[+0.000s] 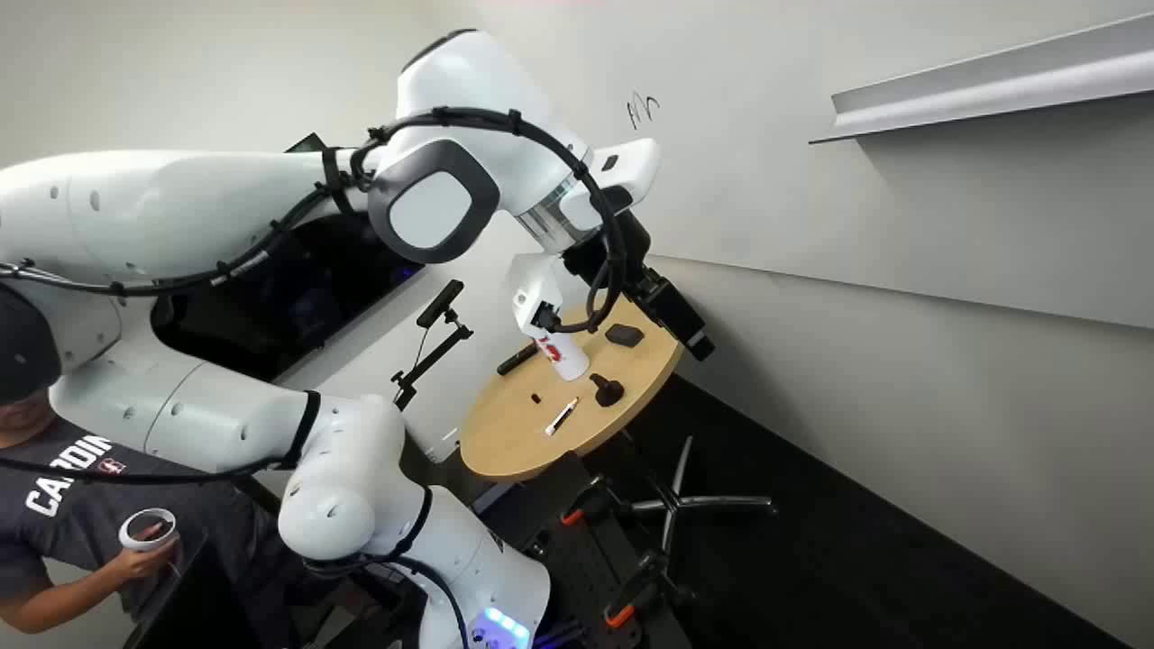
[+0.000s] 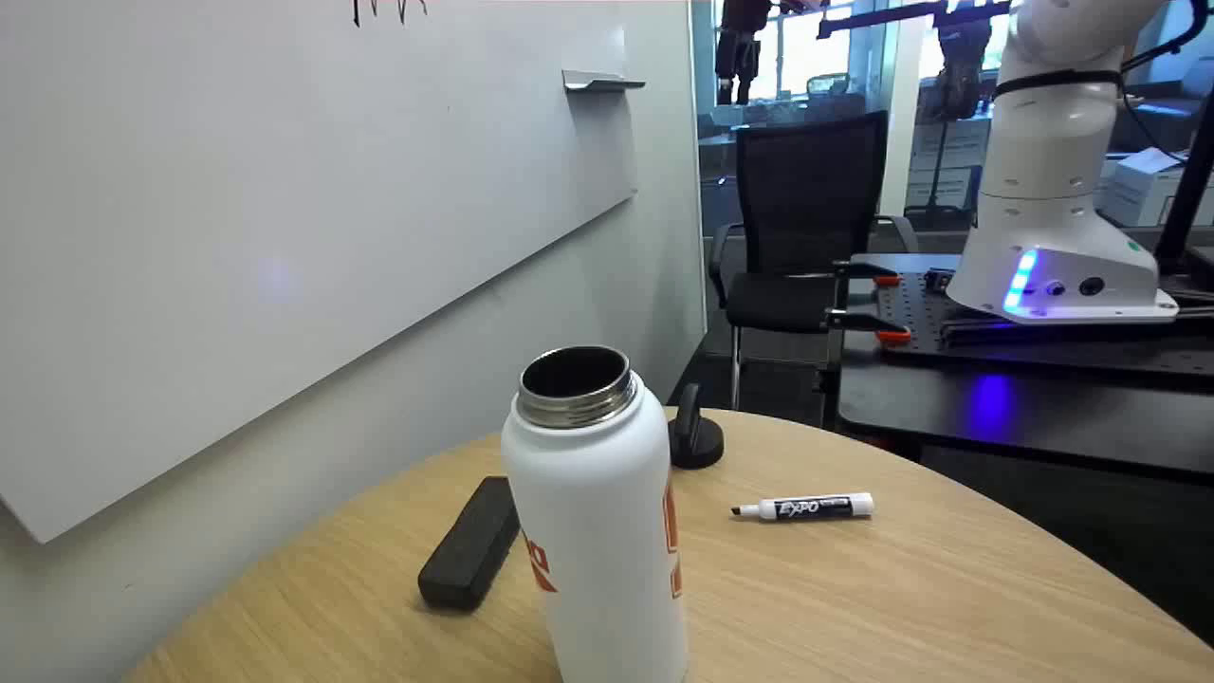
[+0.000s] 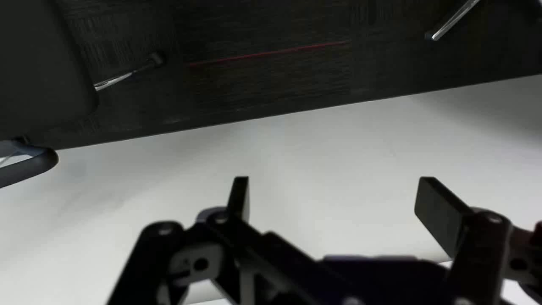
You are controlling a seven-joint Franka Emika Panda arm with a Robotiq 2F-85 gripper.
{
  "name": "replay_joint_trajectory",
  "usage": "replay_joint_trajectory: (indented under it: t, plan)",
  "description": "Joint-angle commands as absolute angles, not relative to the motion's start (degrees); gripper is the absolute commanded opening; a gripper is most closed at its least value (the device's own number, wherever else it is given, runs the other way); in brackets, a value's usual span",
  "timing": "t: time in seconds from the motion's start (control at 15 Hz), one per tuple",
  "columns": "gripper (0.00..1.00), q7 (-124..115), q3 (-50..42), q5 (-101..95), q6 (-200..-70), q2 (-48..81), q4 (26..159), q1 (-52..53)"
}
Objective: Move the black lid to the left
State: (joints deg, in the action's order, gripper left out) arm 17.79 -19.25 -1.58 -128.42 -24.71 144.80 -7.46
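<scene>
The black lid is a low round piece with an upright loop handle. It lies on the round wooden table, near the edge in an exterior view. It also shows in an exterior view, partly behind the white bottle. My gripper is up and to the right of the lid in the picture, apart from it, beside the wall. In the wrist view my gripper is open with nothing between its fingers. That view shows only wall, dark floor and parts of chairs, so the lid is out of it.
The open white bottle stands upright on the table. A dark eraser-like block and a white marker lie near the lid. A small black piece lies there too. The whiteboard wall runs close beside the table.
</scene>
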Motion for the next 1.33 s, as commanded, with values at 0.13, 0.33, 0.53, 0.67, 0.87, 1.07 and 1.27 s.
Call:
replay_joint_trajectory:
  t: [0.13, 0.33, 0.53, 0.67, 0.87, 1.07, 1.27]
  plan:
    - [1.00, 18.3, -18.2, -1.0, -128.3, -24.5, 144.7, -8.6]
    - [1.00, 18.3, -18.2, -1.0, -128.3, -24.5, 144.7, -8.6]
    - [1.00, 18.6, -17.1, -2.1, -128.3, -25.5, 145.4, -8.3]
    - [1.00, 21.7, -15.2, -2.9, -126.4, -27.9, 146.9, -6.5]
    - [1.00, 23.0, -10.3, -3.7, -124.4, -30.8, 150.0, -3.9]
    - [1.00, 22.7, -4.8, -3.5, -121.7, -34.4, 152.8, 0.8]
    - [1.00, 23.1, 0.0, -3.0, -119.2, -38.2, 155.0, 6.9]
